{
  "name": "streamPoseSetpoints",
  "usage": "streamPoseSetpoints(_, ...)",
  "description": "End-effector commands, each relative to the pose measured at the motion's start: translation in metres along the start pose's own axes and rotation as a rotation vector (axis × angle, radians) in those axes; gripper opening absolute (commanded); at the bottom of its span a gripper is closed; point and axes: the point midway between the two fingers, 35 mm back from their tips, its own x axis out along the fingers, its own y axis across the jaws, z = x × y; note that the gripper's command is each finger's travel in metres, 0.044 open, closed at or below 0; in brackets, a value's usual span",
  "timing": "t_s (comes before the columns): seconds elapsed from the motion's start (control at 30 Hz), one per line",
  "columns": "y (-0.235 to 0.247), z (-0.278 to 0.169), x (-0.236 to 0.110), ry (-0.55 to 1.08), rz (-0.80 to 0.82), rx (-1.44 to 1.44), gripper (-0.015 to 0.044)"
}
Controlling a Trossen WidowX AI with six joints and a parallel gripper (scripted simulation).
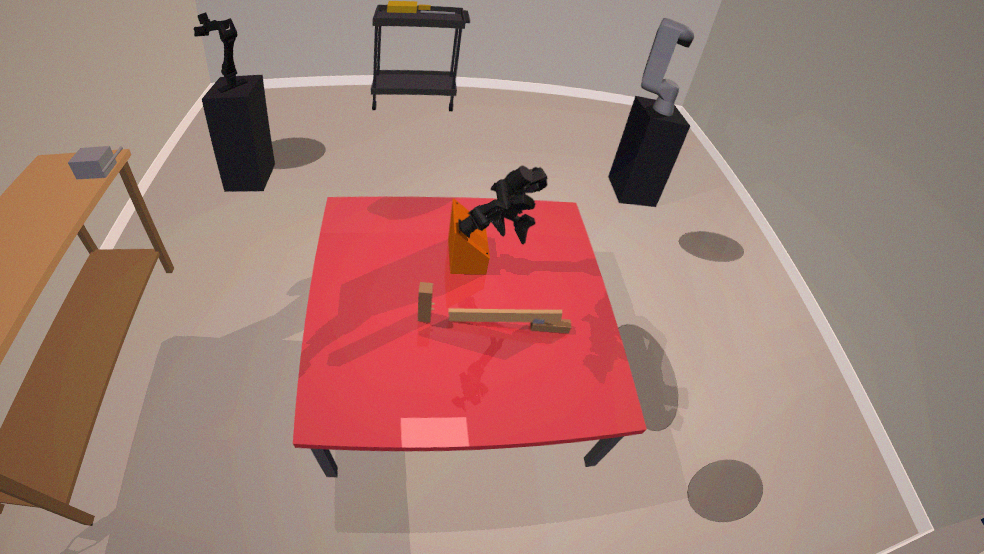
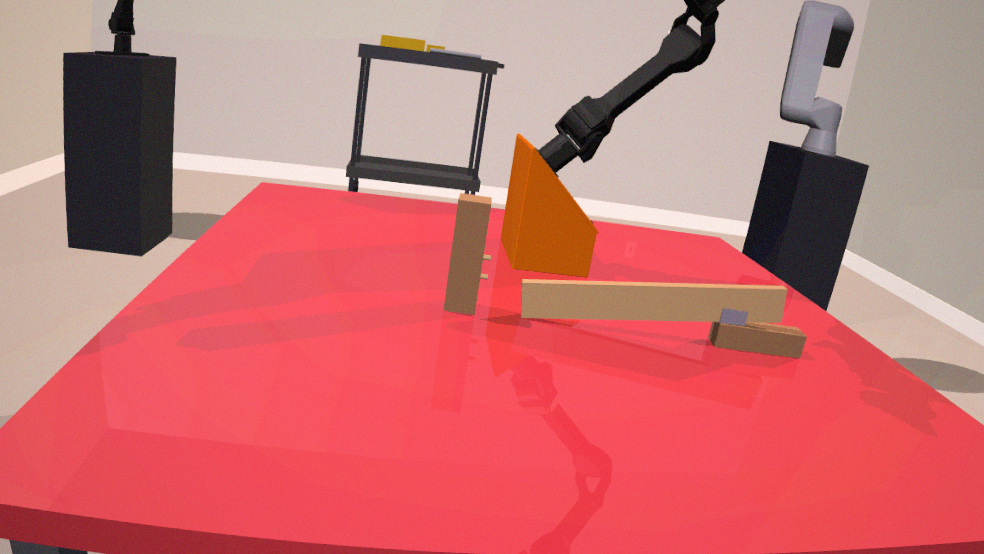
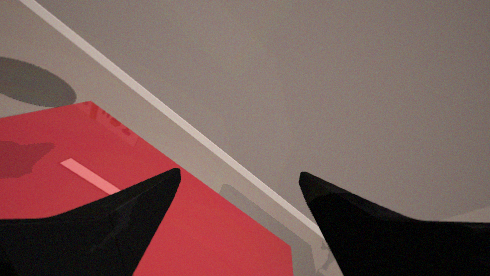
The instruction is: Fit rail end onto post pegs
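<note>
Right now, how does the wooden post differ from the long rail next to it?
The post stands upright; the rail lies nearly flat, slightly tilted. The post is short, the rail much longer. Two pegs stick out of the post; none show on the rail. Both are plain wood on the red table.
</note>
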Motion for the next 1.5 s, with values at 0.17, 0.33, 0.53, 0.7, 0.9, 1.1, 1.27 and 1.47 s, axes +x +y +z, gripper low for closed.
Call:
streamPoseSetpoints(0.17,0.034,-0.124,0.069,0.256,0.182,-0.165,0.044)
streamPoseSetpoints(0.33,0.074,-0.201,0.093,0.39,0.354,-0.296,0.044)
streamPoseSetpoints(0.53,0.128,-0.291,0.096,0.533,0.605,-0.449,0.044)
streamPoseSetpoints(0.7,0.175,-0.359,0.075,0.631,0.853,-0.557,0.044)
streamPoseSetpoints(0.9,0.212,-0.41,0.044,0.686,1.096,-0.638,0.044)
streamPoseSetpoints(1.1,0.21,-0.414,0.045,0.687,1.102,-0.64,0.044)
streamPoseSetpoints(1.27,0.214,-0.42,0.048,0.687,1.101,-0.64,0.044)
streamPoseSetpoints(1.47,0.219,-0.428,0.051,0.688,1.101,-0.64,0.044)
